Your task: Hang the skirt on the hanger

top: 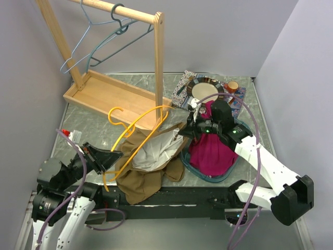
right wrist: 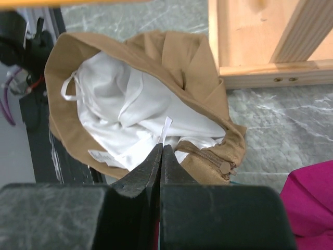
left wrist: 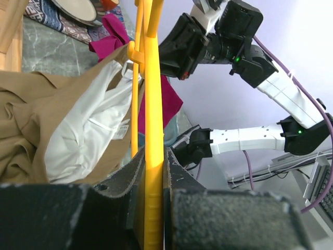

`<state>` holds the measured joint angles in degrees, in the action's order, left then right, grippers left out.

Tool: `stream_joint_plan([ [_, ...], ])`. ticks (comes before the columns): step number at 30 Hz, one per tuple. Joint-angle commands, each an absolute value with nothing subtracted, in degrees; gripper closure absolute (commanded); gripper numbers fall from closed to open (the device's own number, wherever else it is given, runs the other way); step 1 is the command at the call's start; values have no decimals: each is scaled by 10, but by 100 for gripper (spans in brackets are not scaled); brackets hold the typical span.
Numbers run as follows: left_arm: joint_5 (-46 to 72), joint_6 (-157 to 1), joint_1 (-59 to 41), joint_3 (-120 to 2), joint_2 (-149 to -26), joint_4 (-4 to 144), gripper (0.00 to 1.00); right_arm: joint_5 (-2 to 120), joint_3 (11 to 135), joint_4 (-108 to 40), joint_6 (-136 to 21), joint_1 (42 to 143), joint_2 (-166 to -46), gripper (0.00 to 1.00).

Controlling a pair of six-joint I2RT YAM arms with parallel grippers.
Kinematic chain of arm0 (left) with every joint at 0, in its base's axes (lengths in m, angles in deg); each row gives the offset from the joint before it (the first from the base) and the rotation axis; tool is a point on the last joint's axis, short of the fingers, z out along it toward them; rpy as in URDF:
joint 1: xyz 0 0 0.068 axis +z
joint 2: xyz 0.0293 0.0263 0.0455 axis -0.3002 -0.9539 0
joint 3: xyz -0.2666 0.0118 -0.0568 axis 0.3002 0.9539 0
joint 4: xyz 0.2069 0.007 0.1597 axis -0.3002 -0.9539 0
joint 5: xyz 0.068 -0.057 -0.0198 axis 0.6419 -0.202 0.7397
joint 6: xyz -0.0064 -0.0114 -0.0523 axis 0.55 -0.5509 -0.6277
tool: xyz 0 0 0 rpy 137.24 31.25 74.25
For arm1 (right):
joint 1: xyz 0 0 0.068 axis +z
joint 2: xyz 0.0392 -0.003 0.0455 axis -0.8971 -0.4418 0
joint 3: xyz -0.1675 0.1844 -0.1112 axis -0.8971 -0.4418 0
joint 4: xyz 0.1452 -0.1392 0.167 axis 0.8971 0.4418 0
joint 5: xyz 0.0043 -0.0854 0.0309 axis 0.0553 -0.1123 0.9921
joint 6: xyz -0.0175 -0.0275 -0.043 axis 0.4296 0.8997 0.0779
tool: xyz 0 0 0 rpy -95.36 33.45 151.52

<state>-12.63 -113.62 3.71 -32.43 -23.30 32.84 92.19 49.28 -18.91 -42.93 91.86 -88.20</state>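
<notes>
The skirt (top: 148, 174) is tan with a white lining and lies crumpled on the table, its waist opening turned up. A yellow hanger (top: 136, 130) lies tilted across it, with the hook toward the wooden rack. My left gripper (top: 117, 154) is shut on the hanger's shoulder arm (left wrist: 152, 104), which runs up between the fingers (left wrist: 179, 172). My right gripper (right wrist: 162, 148) is shut on a thin white loop (right wrist: 166, 127) of the skirt's lining (right wrist: 119, 104), beside the zipper end (right wrist: 225, 167). In the top view it hovers at the skirt's right edge (top: 183, 133).
A wooden clothes rack (top: 104, 94) stands at the back left, with blue and teal hangers (top: 99, 41) on its rail. A teal basket (top: 235, 159) holding magenta cloth (top: 210, 151) sits under my right arm. Behind it are a plate (top: 205, 89) on a patterned mat and a red cup (top: 232, 86).
</notes>
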Motion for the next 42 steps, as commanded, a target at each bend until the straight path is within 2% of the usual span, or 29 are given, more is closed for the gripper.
stream_joint_plan([
  [1,-138,-1175,36,-318,-209,322,99,885,517,-248,-483,916,-887,100],
  [9,-165,-1190,36,-288,-211,332,99,847,520,-273,-506,916,-893,100],
  [42,-180,-1231,36,-204,-210,406,99,886,548,-258,-478,942,-911,100],
])
